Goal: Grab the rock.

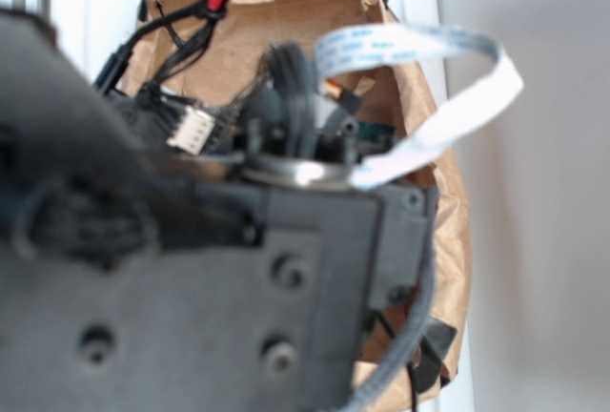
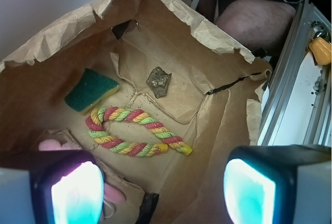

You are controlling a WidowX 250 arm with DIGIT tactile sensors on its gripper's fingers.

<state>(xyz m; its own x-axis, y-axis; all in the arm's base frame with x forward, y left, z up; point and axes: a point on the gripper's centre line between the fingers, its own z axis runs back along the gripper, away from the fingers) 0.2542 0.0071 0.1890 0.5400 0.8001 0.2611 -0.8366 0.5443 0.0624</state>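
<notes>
My exterior view is mostly blocked by the arm [image 1: 191, 278] itself, blurred and close to the lens, with a white ribbon cable [image 1: 448, 97] looping off it, so I rely on the wrist camera for everything that matters.

The biggest thing below me is the brown paper bag [image 2: 57, 27], torn open and spread so its crumpled walls rise around the floor like a shallow pen. I judge that keeps the loose items from sliding out of reach.

The twisted rope [image 2: 136, 131], striped red, green and yellow, lies in a loose loop across the middle of the paper. Left of it and further back sits the green-and-yellow sponge [image 2: 91, 90], flat on the paper.

The rock [image 2: 158, 81] is the smallest piece: a rough brown-grey lump beyond the rope, right of the sponge, apart from both, on a flat fold of paper with small crumbs around it.

My claw [image 2: 163, 190] hangs high above all this, empty, its two glowing pads [image 2: 77, 193] spread wide at the bottom corners. The rock sits ahead of the gap, so I judge I must advance and descend before closing.
</notes>
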